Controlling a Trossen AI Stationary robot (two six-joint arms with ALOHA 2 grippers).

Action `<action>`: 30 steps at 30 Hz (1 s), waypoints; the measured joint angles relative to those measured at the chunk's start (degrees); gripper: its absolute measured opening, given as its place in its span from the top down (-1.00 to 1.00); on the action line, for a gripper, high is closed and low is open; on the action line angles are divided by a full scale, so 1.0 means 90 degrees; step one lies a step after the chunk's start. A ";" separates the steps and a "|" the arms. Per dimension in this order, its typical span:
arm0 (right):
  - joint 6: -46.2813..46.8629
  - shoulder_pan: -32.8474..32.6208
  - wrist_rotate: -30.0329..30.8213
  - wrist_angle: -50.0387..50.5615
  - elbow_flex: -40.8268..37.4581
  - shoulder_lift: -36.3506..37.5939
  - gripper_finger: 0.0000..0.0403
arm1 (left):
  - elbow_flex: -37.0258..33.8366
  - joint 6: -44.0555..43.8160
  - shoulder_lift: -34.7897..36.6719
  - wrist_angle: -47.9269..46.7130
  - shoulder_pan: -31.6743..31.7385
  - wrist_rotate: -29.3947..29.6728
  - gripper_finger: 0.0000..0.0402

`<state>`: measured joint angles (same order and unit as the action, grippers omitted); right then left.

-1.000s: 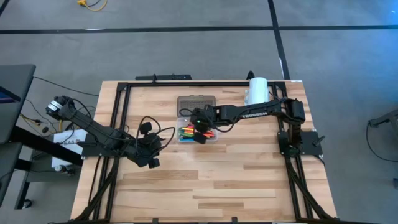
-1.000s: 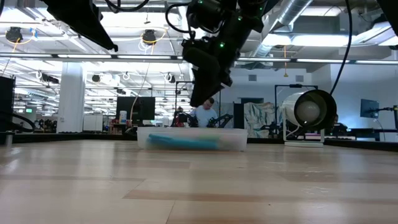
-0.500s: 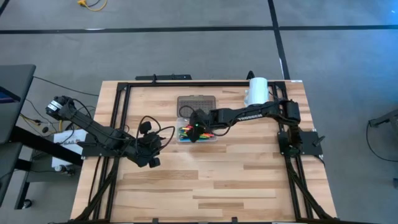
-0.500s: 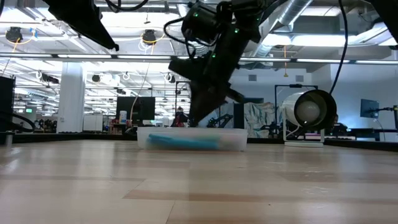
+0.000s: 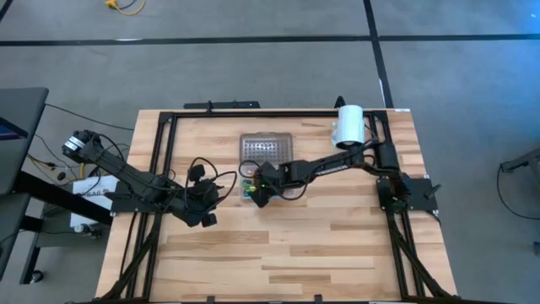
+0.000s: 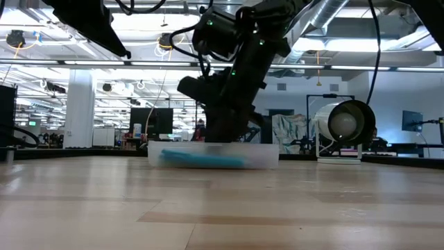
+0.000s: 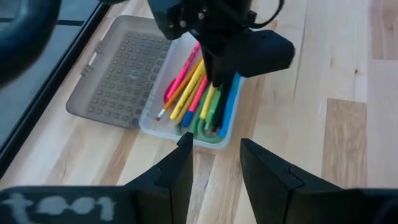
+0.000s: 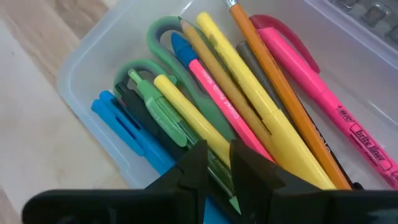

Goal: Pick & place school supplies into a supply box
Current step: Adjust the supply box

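Wooden table (image 5: pixel 295 245) under a black frame (image 5: pixel 165 127). White cylinder (image 5: pixel 348 124) at the far right corner. Yellow cable (image 5: pixel 124 5) on the floor beyond.

Bright, even overhead light – soft shadows; the low view's moving arm looks perhaps motion-blurred.

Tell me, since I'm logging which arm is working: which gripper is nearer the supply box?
Right. The right gripper is down over the open supply box, above the pens inside. The left gripper waits off to the box's left, apart from it.
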<state>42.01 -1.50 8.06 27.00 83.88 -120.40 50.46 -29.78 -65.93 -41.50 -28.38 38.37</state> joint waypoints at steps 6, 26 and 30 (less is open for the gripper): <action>-0.0092 -0.0062 -0.0155 0.0084 -0.0002 0.0028 0.69 | 0.0000 0.0002 0.0000 -0.0001 0.0004 0.0185 0.38; -0.1720 -0.1280 -0.1100 0.0985 -0.0017 0.0029 0.69 | 0.0000 0.0169 0.0000 -0.0015 0.0010 0.0917 0.38; -0.1739 -0.1610 -0.1087 0.1192 -0.0012 0.0032 0.69 | 0.0000 0.0265 0.0000 -0.0019 0.0014 0.1062 0.38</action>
<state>26.36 -16.00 -1.73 37.73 83.77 -120.11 50.46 -27.40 -65.93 -41.66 -28.26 47.93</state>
